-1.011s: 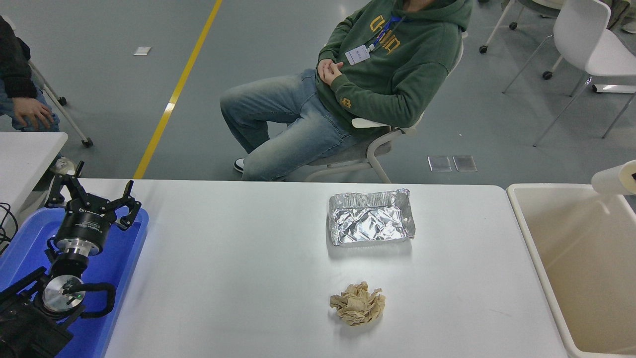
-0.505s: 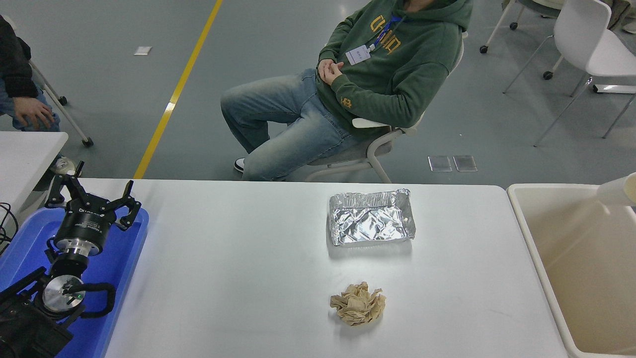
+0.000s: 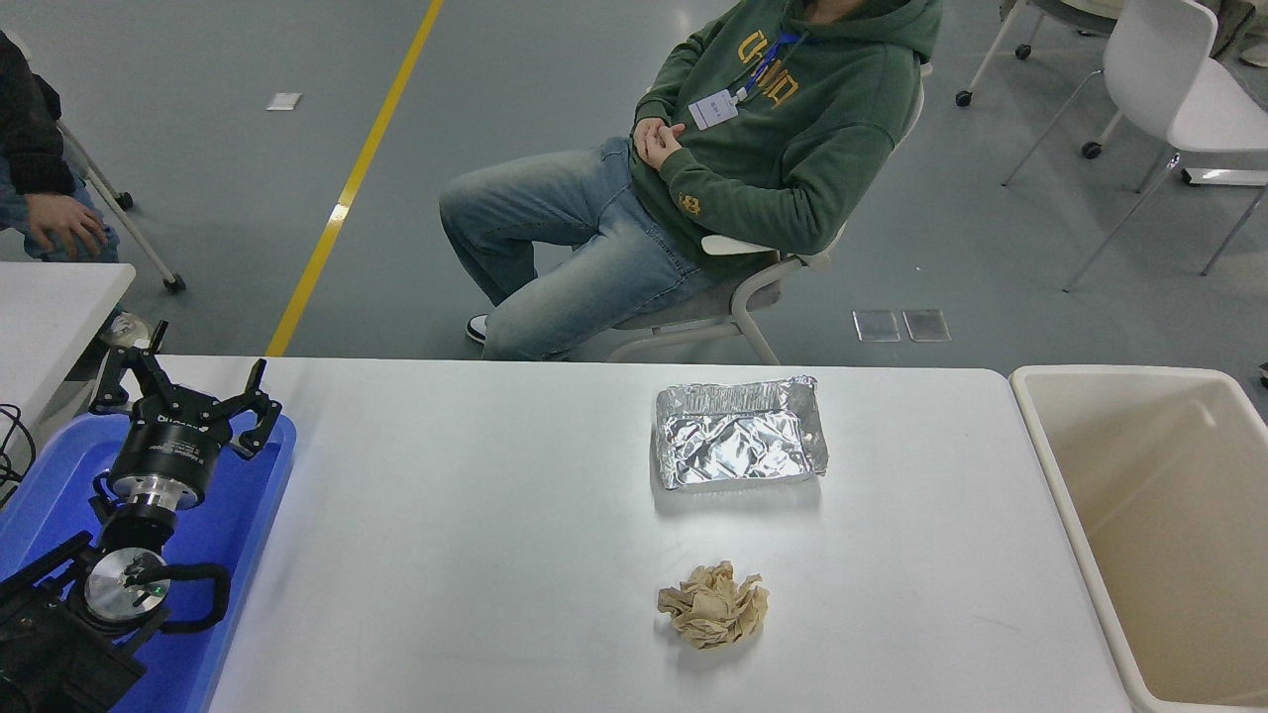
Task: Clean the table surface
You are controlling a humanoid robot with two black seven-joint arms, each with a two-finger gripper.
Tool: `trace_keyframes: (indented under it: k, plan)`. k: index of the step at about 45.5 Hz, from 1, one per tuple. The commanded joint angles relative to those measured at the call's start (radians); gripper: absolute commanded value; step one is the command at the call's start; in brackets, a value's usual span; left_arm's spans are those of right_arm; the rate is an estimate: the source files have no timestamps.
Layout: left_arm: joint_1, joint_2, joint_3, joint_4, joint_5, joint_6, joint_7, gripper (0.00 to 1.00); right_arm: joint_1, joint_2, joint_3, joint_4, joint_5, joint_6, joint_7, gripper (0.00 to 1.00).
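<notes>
The white table surface (image 3: 475, 515) fills the lower picture. A crumpled silver foil tray (image 3: 738, 433) lies on it right of centre, toward the far edge. A ball of crumpled brown paper (image 3: 713, 605) lies nearer to me, in line with the foil. My left gripper (image 3: 185, 388) is parked open over the blue tray (image 3: 223, 540) at the lower left, far from both pieces. No right arm shows in the picture.
A beige plastic bin (image 3: 1149, 525) stands against the table's right end. A person in a green hoodie (image 3: 783, 129) sits on a chair beyond the far edge. A second white table corner (image 3: 50, 307) and another person's hand (image 3: 64, 223) are at the left.
A pale cylindrical thing at the right edge above the bin slid right and left the picture. The left arm, foil tray and paper ball stayed put.
</notes>
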Motion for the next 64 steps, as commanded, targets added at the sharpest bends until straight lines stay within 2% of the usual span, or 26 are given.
trace_keyframes:
  k: [1, 24, 40, 45, 49, 64]
  plan:
    - [0.000, 0.000, 0.000, 0.000, 0.000, 0.000, 0.000, 1.00, -0.001, -0.039, 0.034, 0.044, 0.008, 0.007, 0.001, 1.00]
    - [0.000, 0.000, 0.000, 0.000, 0.000, 0.000, 0.000, 1.00, 0.002, -0.241, 0.215, 0.598, 0.008, 0.010, 0.004, 1.00]
    - [0.000, 0.000, 0.000, 0.000, 0.000, 0.000, 0.000, 1.00, 0.002, -0.255, 0.322, 0.899, 0.018, 0.016, 0.007, 1.00]
    - [-0.001, 0.000, 0.000, 0.000, 0.000, 0.000, 0.000, 1.00, 0.011, -0.251, 0.362, 1.003, 0.113, 0.018, 0.007, 1.00]
    - [-0.001, 0.000, 0.000, 0.000, 0.000, 0.000, 0.000, 1.00, 0.019, -0.240, 0.379, 1.049, 0.161, 0.018, 0.009, 1.00]
    - [-0.001, 0.000, 0.000, 0.000, 0.000, 0.000, 0.000, 1.00, 0.085, -0.191, 0.375, 1.078, 0.146, 0.019, 0.012, 1.00]
